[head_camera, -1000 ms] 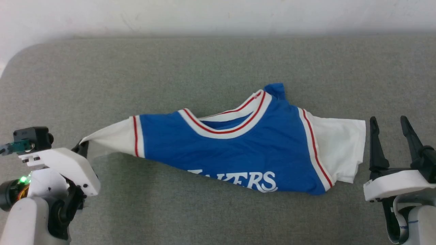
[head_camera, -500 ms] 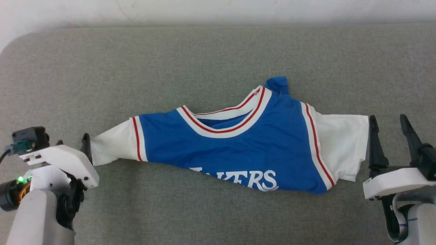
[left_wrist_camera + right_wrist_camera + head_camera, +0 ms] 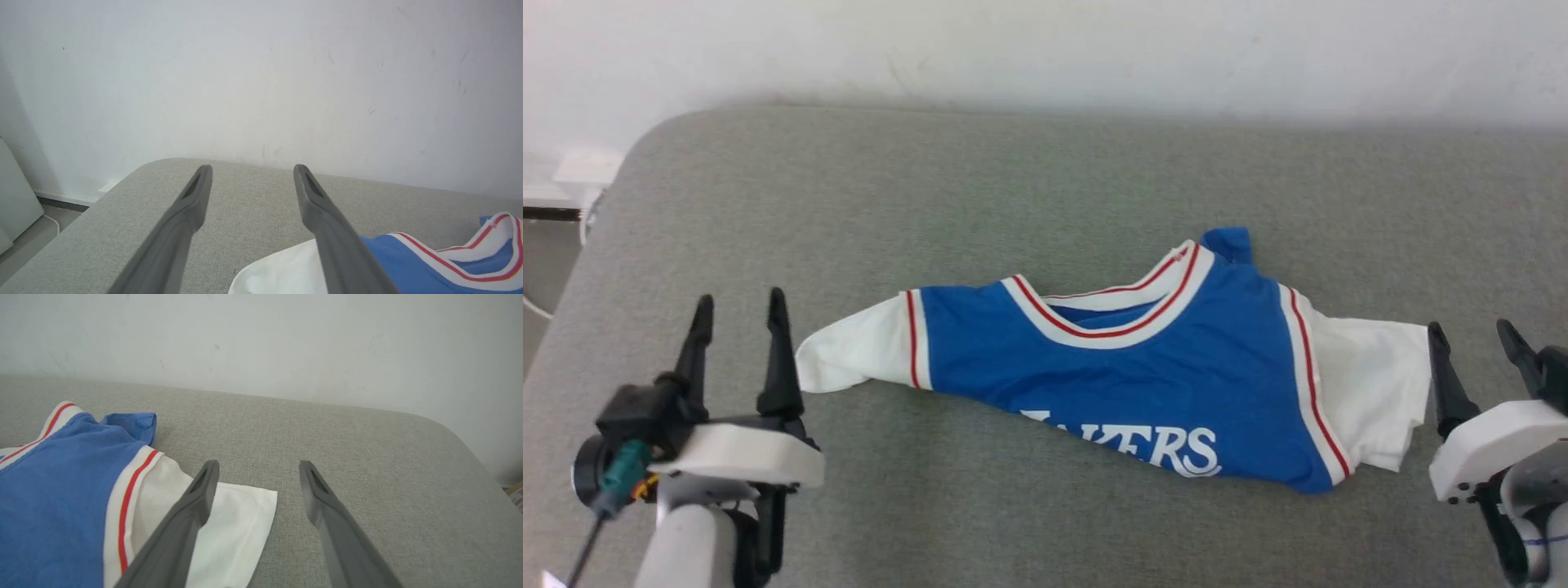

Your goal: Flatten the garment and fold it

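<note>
Garment (image 3: 1143, 384) lies rumpled on the grey tabletop (image 3: 1013, 188), left gripper (image 3: 740, 300) and right gripper (image 3: 1470, 328) both wide open, empty, one just beside each white sleeve.

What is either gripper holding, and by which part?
Nothing. The left gripper and right gripper are both open, each beside a sleeve of the jersey.

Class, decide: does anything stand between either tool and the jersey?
Nothing visible does. The open left tool sits beside one white sleeve of the garment, the open right tool beside the other, with just bare grey surface between.
</note>
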Controlling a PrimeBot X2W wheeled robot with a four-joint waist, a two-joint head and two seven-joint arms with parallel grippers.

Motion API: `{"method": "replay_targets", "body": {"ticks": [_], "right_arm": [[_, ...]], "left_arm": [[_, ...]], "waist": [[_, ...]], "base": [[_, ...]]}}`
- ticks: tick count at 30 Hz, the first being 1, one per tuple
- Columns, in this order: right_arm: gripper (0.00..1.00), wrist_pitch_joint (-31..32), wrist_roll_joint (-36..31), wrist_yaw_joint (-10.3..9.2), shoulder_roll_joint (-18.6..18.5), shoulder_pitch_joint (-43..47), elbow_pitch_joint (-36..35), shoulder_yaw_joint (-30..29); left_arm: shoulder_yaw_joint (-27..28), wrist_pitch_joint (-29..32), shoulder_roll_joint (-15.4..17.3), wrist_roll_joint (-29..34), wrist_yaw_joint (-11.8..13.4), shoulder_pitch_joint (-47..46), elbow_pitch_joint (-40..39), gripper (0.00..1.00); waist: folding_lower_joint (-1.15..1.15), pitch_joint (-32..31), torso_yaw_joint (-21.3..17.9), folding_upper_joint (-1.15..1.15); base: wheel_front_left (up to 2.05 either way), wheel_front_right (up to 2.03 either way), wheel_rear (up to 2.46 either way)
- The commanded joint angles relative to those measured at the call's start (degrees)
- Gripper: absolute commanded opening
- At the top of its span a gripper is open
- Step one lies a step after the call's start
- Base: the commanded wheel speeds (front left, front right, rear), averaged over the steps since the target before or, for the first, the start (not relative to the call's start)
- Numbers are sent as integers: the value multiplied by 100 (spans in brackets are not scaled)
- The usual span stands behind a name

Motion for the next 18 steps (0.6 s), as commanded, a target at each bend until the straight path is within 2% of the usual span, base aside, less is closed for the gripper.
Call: {"method": "replay_targets", "body": {"ticks": [1, 8, 11, 14, 18], "right_arm": [[100, 296, 107, -10, -132, 28, -8, 9], [100, 2064, 477, -10, -548, -170, 155, -123], [100, 2728, 485, -10, -691, -324, 305, -173], [100, 3182, 471, -10, -756, -504, 526, -216], [100, 3391, 225, -10, -842, -750, 867, -365]], "left_arm": [[-54, -107, -47, 198, -38, 145, -89, 100], [-129, -153, -457, 900, -224, 593, -925, 100], [-117, -154, -635, 1040, -300, 760, -1020, 100], [-72, -154, -740, 1104, -399, 774, -1042, 100], [-45, -155, -830, 1180, -518, 705, -1040, 100]], "waist": [[1, -180, 252, 0], [1, -171, 591, 0], [1, -136, 726, 0], [1, -83, 839, 0], [1, 17, 984, 0]], "base": [[0, 0, 0], [0, 0, 0], [0, 0, 0], [0, 0, 0], [0, 0, 0]]}}
